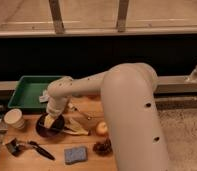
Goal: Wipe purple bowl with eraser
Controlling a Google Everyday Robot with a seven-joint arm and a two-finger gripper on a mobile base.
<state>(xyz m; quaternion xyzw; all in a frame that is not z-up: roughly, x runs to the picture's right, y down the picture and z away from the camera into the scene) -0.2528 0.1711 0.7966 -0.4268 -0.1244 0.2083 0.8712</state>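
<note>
Lighting: dim, warm amber cast overall; dark band across mid-frame. Gripper [50,121] sits low over the shadowed purple bowl [48,127]. Focus: soft throughout, edges blurred.

No writing, label or number can be read anywhere; the hand [50,121] sits over the purple bowl [48,126].

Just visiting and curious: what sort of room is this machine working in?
Probably a lab or test area: a wooden table by a window ledge holds a green tray, sponge and purple bowl, where the pincer reaches.
</note>
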